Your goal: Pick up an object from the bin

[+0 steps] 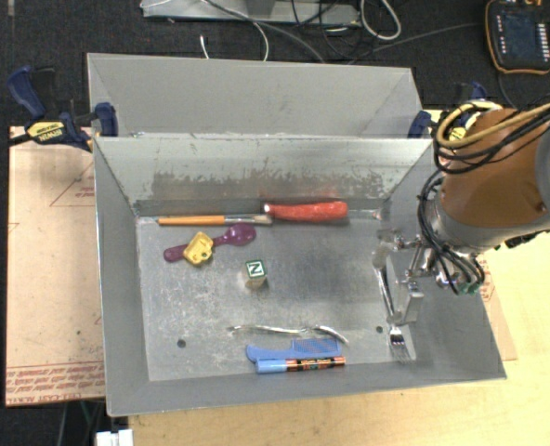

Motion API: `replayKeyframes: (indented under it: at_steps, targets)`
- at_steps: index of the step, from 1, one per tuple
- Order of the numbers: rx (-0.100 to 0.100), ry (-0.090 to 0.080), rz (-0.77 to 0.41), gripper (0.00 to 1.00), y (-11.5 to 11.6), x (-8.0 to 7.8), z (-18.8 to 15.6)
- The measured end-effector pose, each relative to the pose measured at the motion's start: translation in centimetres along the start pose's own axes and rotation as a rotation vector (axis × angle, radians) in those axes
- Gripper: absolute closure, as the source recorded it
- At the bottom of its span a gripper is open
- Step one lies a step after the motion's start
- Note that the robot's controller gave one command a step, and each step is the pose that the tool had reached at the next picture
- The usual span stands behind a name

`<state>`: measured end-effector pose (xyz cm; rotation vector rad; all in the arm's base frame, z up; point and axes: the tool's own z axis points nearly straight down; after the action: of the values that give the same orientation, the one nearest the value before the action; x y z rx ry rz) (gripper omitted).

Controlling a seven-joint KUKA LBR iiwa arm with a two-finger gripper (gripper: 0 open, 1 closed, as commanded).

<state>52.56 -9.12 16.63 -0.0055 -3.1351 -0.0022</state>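
Where the arm comes in from the right of the frame, it bends down over the lower right of the bin. The gripper sits low above a fork there, and I cannot tell whether it is open or closed. Next nearest things: blue marker at lower centre, lettered cube mid-frame.

One camera looks down from above, slightly sidelong, taking in the whole bin.

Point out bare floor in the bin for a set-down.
Widest: bin floor between lettered cube, red-handled tool and gripper. Also the front-left corner, below the purple spoon. Crowded: front edge, where blue marker and clear utensil lie.
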Motion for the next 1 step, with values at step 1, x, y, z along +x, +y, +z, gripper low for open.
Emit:
replayKeyframes:
  at_steps: [1]
  targets:
    - [0.001,-0.008,-0.004,0.00,0.06,-0.17,-0.46]
